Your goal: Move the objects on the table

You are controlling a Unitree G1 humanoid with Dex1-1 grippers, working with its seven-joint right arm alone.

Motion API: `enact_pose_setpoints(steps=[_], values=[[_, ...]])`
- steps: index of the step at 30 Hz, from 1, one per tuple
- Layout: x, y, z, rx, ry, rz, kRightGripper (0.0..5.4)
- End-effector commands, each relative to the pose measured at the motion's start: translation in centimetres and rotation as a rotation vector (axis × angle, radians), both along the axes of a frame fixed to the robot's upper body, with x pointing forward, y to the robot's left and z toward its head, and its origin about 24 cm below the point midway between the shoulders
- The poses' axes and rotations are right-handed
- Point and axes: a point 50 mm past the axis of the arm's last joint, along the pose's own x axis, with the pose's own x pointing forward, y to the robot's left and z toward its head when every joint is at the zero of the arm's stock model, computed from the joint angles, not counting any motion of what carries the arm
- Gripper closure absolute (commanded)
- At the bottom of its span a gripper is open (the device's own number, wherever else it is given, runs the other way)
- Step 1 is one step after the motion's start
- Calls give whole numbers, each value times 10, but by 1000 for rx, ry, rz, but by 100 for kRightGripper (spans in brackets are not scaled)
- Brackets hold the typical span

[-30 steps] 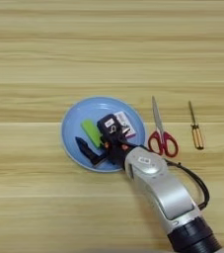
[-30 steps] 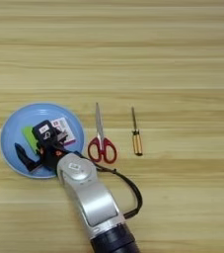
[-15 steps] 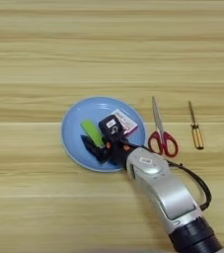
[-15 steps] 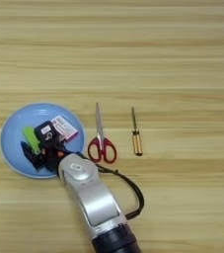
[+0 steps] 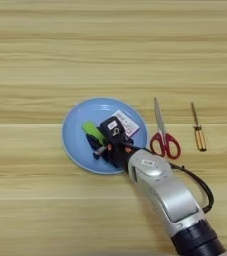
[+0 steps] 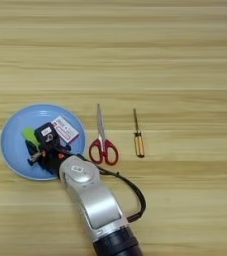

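A blue plate [image 5: 75, 145] lies left of centre on the wooden table [image 5: 110, 55]. In it are a lime-green block [image 5: 90, 129] and a white-and-red flat box [image 5: 127, 122]. My right gripper [image 5: 98, 145] hangs over the plate's middle, just in front of the green block and covering its near end. The silver forearm [image 5: 160, 187] runs off to the bottom right. Red-handled scissors [image 6: 103, 145] lie right of the plate, blades pointing away. A thin amber-handled screwdriver [image 6: 138, 136] lies further right.
A black cable [image 6: 132, 192] loops off the forearm's right side, over the table. Bare wood stretches across the far half and the left front of the table.
The black jaws of the gripper have drawn closer together over the plate. The box has turned in the plate; the scissors and screwdriver have not moved.
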Motion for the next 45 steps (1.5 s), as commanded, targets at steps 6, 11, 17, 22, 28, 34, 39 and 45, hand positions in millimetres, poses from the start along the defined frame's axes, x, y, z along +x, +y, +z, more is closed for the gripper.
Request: enact_pose_setpoints(steps=[6, 11, 17, 22, 28, 34, 39, 45], values=[[7, -1, 17, 29, -72, -16, 401], [7, -2, 28, 62, -115, -33, 401], [8, -4, 32, 77, -129, -46, 401], [6, -6, 40, 90, -153, -49, 401], [6, -10, 49, 99, -179, -61, 401], [10, -21, 56, 99, -206, -99, 401], [11, -32, 61, 95, -225, -131, 401], [16, -48, 64, 85, -237, -185, 401]])
